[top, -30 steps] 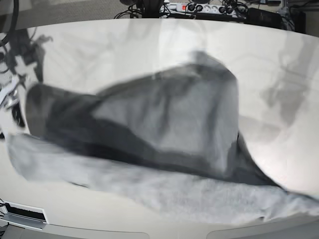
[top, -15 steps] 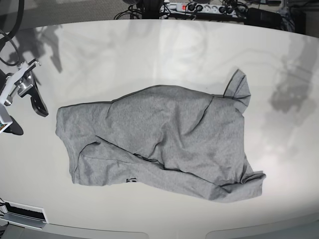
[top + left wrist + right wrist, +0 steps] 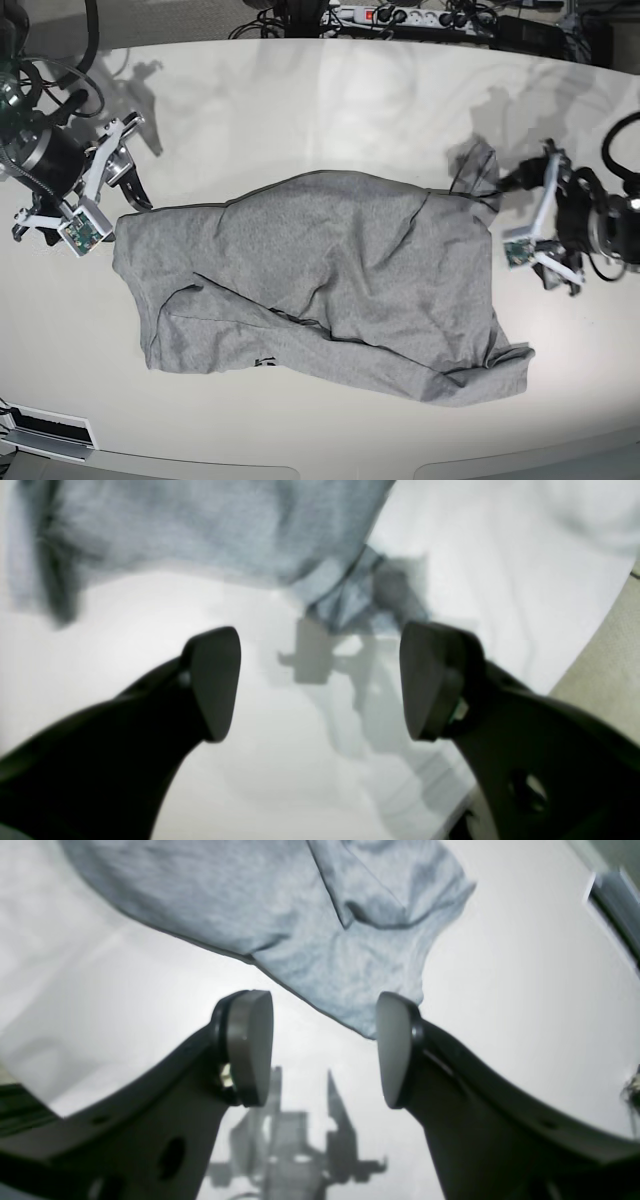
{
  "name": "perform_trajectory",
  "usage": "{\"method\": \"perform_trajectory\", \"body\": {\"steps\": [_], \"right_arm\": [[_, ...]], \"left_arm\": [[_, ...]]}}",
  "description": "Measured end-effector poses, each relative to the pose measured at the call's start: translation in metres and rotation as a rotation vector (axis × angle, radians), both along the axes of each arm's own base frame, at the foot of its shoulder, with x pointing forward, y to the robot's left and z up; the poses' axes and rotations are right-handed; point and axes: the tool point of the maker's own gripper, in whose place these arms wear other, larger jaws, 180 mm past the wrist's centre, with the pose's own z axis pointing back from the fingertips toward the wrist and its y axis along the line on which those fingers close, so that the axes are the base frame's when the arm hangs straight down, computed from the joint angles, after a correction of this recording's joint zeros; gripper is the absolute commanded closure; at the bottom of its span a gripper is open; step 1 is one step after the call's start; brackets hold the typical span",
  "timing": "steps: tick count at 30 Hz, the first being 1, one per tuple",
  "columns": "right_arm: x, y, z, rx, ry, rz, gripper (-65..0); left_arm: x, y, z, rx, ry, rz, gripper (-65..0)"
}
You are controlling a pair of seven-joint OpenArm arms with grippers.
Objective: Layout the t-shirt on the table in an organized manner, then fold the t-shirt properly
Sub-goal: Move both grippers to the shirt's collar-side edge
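The grey t-shirt [image 3: 330, 290] lies crumpled and slanted on the off-white table [image 3: 320, 90]. One sleeve [image 3: 478, 172] sticks up at its far right, and only a small black mark of the lettering shows near its front edge. My left gripper [image 3: 520, 230] is open and empty, just right of that sleeve. In the left wrist view the gripper [image 3: 320, 680] hangs above bare table, with the sleeve [image 3: 360, 600] ahead of it. My right gripper [image 3: 88, 222] is open and empty at the shirt's left end. In the right wrist view the gripper [image 3: 322, 1047] has a shirt corner [image 3: 350, 1000] between its fingertips' far ends.
Power strips and cables [image 3: 420, 18] lie beyond the table's far edge. A white box [image 3: 45, 428] sits at the front left edge. The table's rounded edge [image 3: 590, 650] shows right of the left gripper. Bare tabletop surrounds the shirt.
One second ago the shirt was a blur in the air; it then dropped onto the table. Both arms have since come in toward the shirt's two ends, jaws open.
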Motion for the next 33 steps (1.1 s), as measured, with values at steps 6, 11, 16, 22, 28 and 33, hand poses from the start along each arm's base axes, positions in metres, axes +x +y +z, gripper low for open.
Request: {"method": "perform_trajectory", "body": {"steps": [6,11,16,22,28,33], "right_arm": [[0.013,-0.012,-0.030,0.045,0.070,-0.069,-33.1],[0.025,-0.031,-0.049,0.044,0.117,-0.131,-33.1],[0.032,-0.041,-0.060,0.051,0.145,-0.155,-33.1],[0.031,-0.028,-0.058,0.092,0.151,-0.090,-33.1],[0.030,-0.027,-0.059,0.094,0.155,-0.080,-33.1],[0.030,-0.026,-0.058,0.099,0.155,-0.080,-33.1]], "left_arm": [[0.009,-0.009,-0.039,-0.048,0.009,0.059,-49.4],[0.003,-0.030,-0.066,-0.120,0.091,0.070,-49.4],[0.001,-0.002,-0.089,-0.039,0.120,0.135,-49.4],[-0.002,0.001,-0.075,-0.022,0.150,0.186,-49.4],[-0.032,0.026,-0.069,0.097,0.255,0.083,-49.4],[-0.040,0.049,-0.064,0.134,0.284,0.110,-49.4]]}}
